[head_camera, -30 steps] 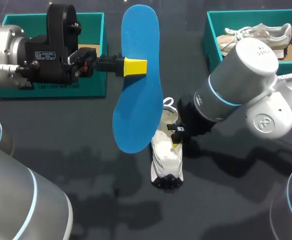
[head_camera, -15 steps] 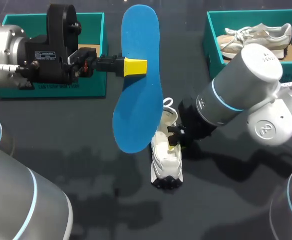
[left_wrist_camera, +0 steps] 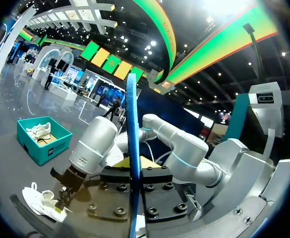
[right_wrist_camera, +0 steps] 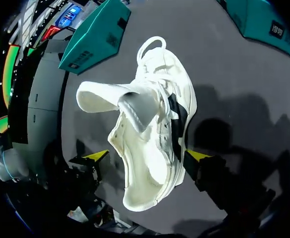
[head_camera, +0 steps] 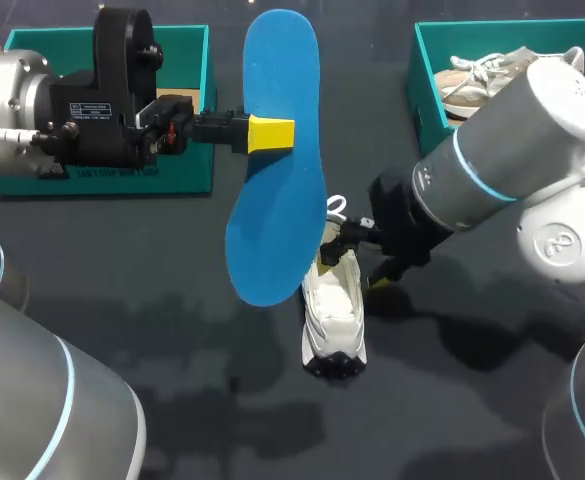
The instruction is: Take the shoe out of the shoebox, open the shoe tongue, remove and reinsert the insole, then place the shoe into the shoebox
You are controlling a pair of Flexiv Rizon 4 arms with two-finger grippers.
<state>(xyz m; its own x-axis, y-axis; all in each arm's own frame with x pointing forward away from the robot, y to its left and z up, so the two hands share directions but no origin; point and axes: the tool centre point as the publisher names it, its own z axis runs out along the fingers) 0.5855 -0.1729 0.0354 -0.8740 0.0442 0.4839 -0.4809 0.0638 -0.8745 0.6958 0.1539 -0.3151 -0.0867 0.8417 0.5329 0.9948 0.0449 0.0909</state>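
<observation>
1. The head camera looked down on the table (head_camera: 172, 330) from above and behind.
2. The left wrist camera faced across the table, along the insole (left_wrist_camera: 132, 148) edge.
3. The right wrist camera sat close over the shoe (right_wrist_camera: 149, 148), shared by all views.

White shoe (head_camera: 334, 315), blue insole (head_camera: 275, 160) aloft

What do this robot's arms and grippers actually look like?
Both arms are fat, rounded silver-grey tubes with thin light-blue rings. The left arm ends in a black boxy wrist unit; the right arm bears a round embossed emblem. The left gripper and right gripper are black with yellow tips.
</observation>
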